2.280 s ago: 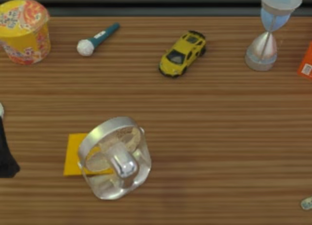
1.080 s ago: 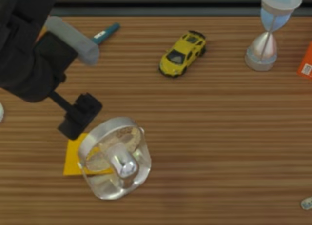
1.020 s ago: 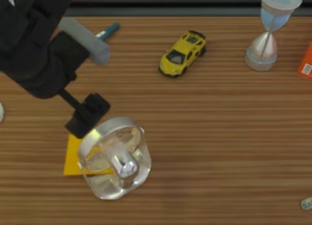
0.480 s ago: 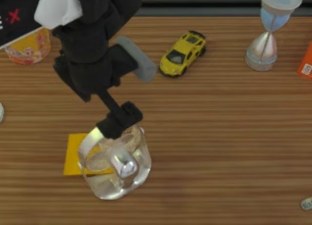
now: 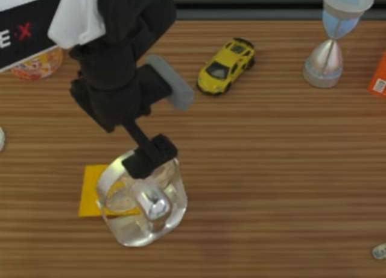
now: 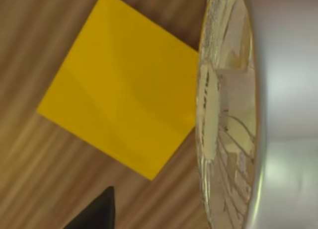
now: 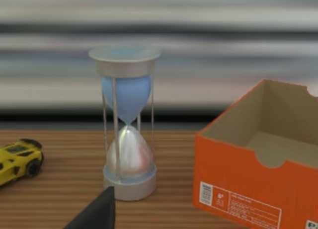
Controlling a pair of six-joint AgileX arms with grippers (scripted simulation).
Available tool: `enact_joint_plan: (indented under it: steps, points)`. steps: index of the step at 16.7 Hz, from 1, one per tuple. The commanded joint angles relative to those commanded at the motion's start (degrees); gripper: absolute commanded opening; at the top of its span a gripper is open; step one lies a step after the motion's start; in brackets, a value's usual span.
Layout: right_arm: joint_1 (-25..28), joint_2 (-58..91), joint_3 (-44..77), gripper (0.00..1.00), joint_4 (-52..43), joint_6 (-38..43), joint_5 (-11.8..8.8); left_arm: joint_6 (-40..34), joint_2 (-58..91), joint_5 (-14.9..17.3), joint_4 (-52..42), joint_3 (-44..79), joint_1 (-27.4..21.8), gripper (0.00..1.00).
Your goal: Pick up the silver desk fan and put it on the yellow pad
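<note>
Surface: wooden table (image 5: 283,169) with fine stripes running left to right, seen from above.
Silver desk fan: the silver desk fan (image 5: 145,202) stands at about 7 o'clock from the table's centre, its ring guard facing the left side; its base partly covers the pad's right edge.
Yellow pad: the yellow pad (image 5: 90,190) lies flat just at 9 o'clock of the fan, partly under it; the left wrist view shows the pad (image 6: 121,107) directly beside the fan's ring guard (image 6: 233,114).
Left gripper: the left gripper (image 5: 151,157) hangs over the top of the fan's ring, at 12 o'clock of the hub; whether its jaws are spread or closed, I cannot tell.
Right gripper: only one dark fingertip (image 7: 97,211) shows in the right wrist view, so the jaw state cannot be told; the arm is outside the top view.
Other things: yellow toy car (image 5: 226,66) at 12 o'clock of centre; hourglass (image 5: 335,37) at 2 o'clock; orange box (image 7: 258,164) just beside the hourglass; patterned cup (image 5: 36,64) at 10 o'clock, mostly hidden by the left arm.
</note>
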Motion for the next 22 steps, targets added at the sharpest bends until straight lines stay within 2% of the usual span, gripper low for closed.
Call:
enact_joint_plan:
  steps: [4,8,21,22]
  points:
    - [0.0,0.0,0.0,1.0,0.0,0.0,0.0,0.0,0.7,0.0,6.5,-5.6,0.0,1.0]
    - [0.0,0.0,0.0,1.0,0.0,0.0,0.0,0.0,0.8,0.0,7.0,-6.2,0.0,1.0]
    - [0.0,0.0,0.0,1.0,0.0,0.0,0.0,0.0,0.8,0.0,7.0,-6.2,0.0,0.02]
    - [0.0,0.0,0.0,1.0,0.0,0.0,0.0,0.0,0.8,0.0,7.0,-6.2,0.0,0.0]
